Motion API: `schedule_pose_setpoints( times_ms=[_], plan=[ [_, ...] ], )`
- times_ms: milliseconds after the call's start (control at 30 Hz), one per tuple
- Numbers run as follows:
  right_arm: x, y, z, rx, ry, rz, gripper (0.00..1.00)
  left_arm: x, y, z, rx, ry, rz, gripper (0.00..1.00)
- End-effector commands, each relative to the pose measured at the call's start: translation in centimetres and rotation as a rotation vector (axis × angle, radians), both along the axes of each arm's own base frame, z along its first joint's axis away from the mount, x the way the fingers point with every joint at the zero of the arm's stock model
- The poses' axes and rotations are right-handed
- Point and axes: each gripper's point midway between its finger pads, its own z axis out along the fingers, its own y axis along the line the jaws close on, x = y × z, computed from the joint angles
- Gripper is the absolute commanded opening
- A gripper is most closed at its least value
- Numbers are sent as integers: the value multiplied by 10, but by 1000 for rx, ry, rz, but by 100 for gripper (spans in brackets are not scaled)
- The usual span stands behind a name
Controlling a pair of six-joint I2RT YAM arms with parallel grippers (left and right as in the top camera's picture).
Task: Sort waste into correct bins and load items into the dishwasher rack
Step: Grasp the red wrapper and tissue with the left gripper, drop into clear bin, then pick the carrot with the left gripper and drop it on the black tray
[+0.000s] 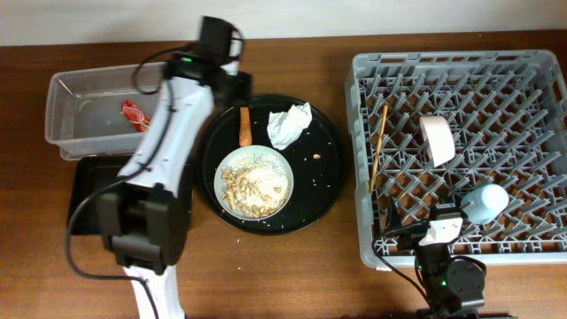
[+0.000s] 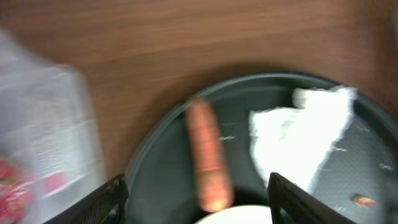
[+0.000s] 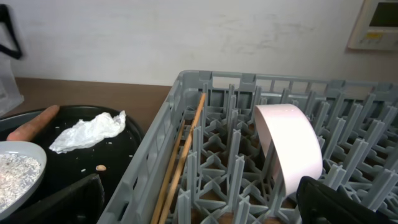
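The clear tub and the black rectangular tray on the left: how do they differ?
The clear tub is transparent with tall walls; the black tray is opaque and shallow. The clear tub holds a red wrapper; the black tray shows nothing, though the left arm hides part. Both are rectangular, similar in footprint.

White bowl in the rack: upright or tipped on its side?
On its side. The white bowl stands on edge between the pegs of the rack, its curved wall facing up.
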Motion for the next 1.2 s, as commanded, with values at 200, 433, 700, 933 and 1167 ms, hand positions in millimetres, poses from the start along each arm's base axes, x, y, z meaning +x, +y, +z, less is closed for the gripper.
schedule_pose_setpoints(
  times_ms=[200,433,700,933,1167],
  plan=[
    [0,1,-3,-2,4,5,98,-31,-132,-134,117,116,-288,24],
    [0,1,-3,-2,3,5,98,-7,-117,-109,189,23,-225,77],
    [0,1,-3,-2,3,5,98,-6,-115,-102,152,87,-232,0],
    [0,1,-3,-2,4,5,98,0,74,47,192,38,348,0],
    [0,1,-3,-2,3,5,98,-6,153,-7,-68,279,511,52]
  ],
)
